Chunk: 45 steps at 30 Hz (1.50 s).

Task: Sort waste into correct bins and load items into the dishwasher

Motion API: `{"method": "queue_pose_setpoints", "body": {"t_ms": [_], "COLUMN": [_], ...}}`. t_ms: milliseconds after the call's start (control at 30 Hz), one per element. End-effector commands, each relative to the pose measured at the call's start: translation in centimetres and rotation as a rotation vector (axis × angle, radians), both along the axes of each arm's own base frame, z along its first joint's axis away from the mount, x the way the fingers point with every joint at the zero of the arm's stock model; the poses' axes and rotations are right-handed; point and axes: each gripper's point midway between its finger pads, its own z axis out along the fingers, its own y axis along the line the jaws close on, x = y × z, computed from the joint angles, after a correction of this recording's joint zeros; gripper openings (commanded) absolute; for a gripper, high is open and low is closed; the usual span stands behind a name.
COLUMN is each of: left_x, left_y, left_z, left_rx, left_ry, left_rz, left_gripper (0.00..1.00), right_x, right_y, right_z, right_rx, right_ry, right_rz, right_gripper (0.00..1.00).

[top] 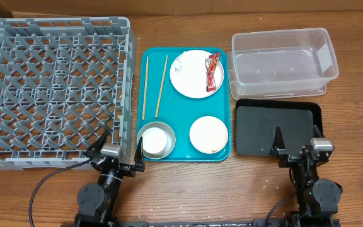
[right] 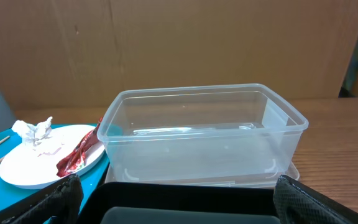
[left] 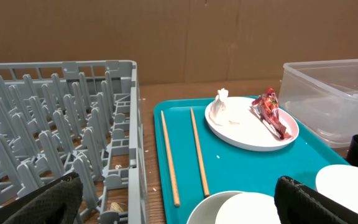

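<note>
A large white plate on the teal tray holds a red wrapper, a crumpled tissue and rice grains. Two chopsticks lie on the tray's left side. A steel bowl with a white cup in it sits front left, a small white bowl front right. The grey dish rack stands left. The clear tub and black tray stand right. My left gripper is open near the rack's front corner. My right gripper is open over the black tray's front edge.
Bare wooden table runs along the front edge, where both arm bases stand. A cardboard wall closes off the back. A few rice grains lie on the table in front of the teal tray.
</note>
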Motion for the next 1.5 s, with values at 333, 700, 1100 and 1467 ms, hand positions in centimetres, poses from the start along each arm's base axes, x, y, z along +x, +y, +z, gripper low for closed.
{"method": "queue_pose_setpoints", "body": {"t_ms": [333, 700, 1100, 1467], "left_x": [0.0, 0.0, 0.0, 0.2], "left_y": [0.3, 0.3, 0.3, 1.4], "left_z": [0.0, 0.0, 0.0, 0.1], "left_rx": [-0.007, -0.007, -0.007, 0.041], "left_ry": [-0.006, -0.006, -0.006, -0.018], "left_rz": [0.014, 0.014, 0.014, 0.078], "left_gripper": [1.00, 1.00, 1.00, 1.00], "right_x": [0.0, 0.0, 0.0, 0.0], "right_y": [0.1, 0.1, 0.1, 0.1], "right_z": [-0.1, -0.1, -0.1, 0.0], "right_rx": [-0.004, -0.004, -0.004, 0.003], "right_ry": [-0.007, -0.007, -0.007, -0.009], "right_rz": [0.002, 0.002, 0.002, 0.002], "right_gripper": [1.00, 1.00, 1.00, 1.00]}}
